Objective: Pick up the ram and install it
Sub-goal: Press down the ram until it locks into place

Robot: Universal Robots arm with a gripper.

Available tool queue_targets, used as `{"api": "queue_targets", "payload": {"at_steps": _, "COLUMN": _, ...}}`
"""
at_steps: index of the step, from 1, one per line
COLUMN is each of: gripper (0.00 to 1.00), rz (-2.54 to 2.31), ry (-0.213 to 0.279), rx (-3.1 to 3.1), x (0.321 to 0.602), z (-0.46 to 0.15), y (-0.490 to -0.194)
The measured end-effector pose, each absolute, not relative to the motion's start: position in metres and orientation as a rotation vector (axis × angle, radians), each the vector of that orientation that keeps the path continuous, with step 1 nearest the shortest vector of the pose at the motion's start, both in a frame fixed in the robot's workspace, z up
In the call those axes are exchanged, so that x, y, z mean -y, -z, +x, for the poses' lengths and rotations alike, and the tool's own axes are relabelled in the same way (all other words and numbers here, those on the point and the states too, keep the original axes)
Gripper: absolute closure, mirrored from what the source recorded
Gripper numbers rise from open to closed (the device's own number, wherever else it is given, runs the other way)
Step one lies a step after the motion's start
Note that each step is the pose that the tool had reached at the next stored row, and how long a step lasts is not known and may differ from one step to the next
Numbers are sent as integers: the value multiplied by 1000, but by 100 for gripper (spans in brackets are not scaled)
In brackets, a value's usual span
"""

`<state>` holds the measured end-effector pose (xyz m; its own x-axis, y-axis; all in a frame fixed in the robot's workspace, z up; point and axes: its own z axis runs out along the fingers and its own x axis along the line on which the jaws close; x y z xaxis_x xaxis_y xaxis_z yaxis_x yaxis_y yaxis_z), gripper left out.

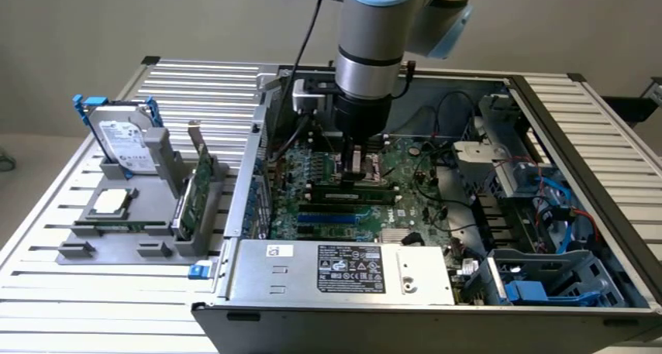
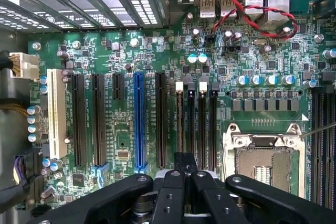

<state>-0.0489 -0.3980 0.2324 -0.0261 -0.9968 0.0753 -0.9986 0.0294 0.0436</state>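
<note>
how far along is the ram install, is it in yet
Looks done: the ram is inside the case, a thin green stick lying along the memory slots on the motherboard.
In hand: the gripper is shut and down right over that stick; whether it touches it I cannot tell.
Left: full seating isn't confirmed, since the slot latches can't be judged from here.

Arm (image 1: 377, 36): silver-grey cylindrical segments, light blue joint caps, black band at wrist. Black cable (image 1: 307, 36) runs alongside. Gripper (image 2: 185, 163): matte black, jointed linkage bars with silver pivot screws, lower centre of wrist frame.
</note>
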Motion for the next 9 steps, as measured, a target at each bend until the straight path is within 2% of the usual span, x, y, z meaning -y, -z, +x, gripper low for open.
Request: {"api": "queue_targets", "payload": {"at_steps": 9, "gripper": 89, "rz": 2134, "ry": -27, "rx": 2194, "x": 398, "z": -49, "y": -228}}
